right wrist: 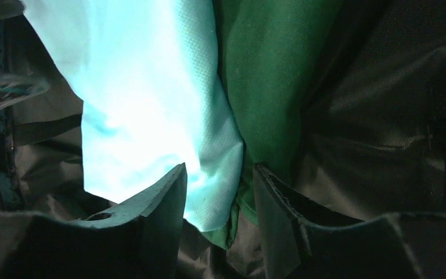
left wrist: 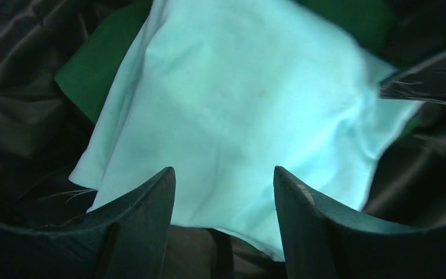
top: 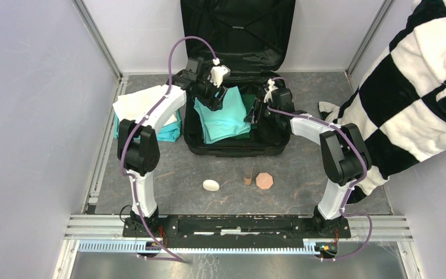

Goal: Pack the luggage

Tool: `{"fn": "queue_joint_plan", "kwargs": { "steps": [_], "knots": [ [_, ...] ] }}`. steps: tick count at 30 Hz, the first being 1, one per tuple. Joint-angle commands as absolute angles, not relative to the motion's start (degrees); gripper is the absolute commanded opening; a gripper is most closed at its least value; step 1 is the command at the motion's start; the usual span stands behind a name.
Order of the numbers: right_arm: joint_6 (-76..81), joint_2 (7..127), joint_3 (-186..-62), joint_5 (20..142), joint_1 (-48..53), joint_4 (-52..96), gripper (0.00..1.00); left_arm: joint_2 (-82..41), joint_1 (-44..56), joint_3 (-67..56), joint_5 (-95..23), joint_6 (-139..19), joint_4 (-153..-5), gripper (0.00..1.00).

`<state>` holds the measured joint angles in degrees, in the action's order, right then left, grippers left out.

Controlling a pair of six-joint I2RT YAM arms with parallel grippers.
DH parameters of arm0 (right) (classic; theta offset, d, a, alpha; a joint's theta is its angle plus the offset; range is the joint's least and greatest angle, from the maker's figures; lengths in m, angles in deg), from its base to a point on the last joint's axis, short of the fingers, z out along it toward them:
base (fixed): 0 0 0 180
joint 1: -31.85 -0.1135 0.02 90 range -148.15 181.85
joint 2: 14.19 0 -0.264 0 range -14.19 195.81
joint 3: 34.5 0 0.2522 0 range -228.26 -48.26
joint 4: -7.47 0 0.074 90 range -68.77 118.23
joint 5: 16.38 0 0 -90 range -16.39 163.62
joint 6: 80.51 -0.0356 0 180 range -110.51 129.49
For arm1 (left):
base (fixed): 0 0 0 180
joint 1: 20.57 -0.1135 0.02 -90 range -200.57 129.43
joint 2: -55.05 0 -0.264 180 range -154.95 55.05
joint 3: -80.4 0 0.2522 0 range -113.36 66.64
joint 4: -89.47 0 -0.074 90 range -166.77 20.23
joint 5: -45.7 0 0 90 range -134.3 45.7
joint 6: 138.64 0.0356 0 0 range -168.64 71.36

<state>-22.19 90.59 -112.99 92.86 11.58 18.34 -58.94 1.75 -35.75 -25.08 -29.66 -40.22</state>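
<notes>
While the left gripper (left wrist: 223,171) hovers, jaws apart, over the turquoise shirt (left wrist: 238,104) in the open luggage (top: 232,151) at the table's back, the right gripper (right wrist: 219,168) straddles the edges of the shirt and the green garment (right wrist: 267,75), clamped or not I cannot tell; withdrawing could snag and unfold them.

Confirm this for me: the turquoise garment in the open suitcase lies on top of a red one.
Not quite. The turquoise garment in the open suitcase lies on top of a green one, not a red one; the right wrist view shows it.
</notes>
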Motion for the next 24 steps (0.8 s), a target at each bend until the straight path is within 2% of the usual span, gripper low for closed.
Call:
{"fn": "queue_joint_plan", "kwargs": {
  "steps": [1,6,9,11,16,19,20,23,24],
  "knots": [
    [-21.78,92.53,-116.33,92.85,11.09,17.8,0.5,-61.94,1.92,-34.86,-35.13,-32.46,-48.44,0.66],
    [-21.09,93.94,-116.22,92.6,9.84,18.07,0.33,-64.46,1.85,-35.0,-42.41,-33.46,-52.37,0.54],
    [-21.09,93.51,-115.4,92.68,8.52,17.6,0.17,-65.44,1.97,-35.08,-42.46,-33.85,-53.48,0.52],
    [-21.53,93.32,-114.98,92.88,7.38,17.26,0.11,-66.14,2.0,-35.36,-42.37,-34.06,-54.12,0.52],
    [-25.59,91.39,-111.05,95.13,4.68,12.96,0.07,-67.64,2.01,-35.94,-41.65,-34.05,-55.73,0.52],
    [-27.82,89.96,-108.41,95.69,4.04,10.63,0.07,-68.24,2.12,-36.03,-40.76,-33.76,-56.13,0.52],
    [-27.85,89.73,-108.22,95.23,3.98,10.72,0.1,-68.33,2.21,-35.88,-40.55,-33.71,-56.32,0.53],
    [-25.32,90.28,-111.19,93.56,4.83,15.28,0.41,-68.55,2.52,-35.63,-40.09,-33.55,-56.37,0.54],
    [-24.44,90.37,-112.77,93.68,5.85,16.63,0.45,-68.42,2.59,-35.4,-40.13,-33.5,-56.36,0.54]
  ]
}}
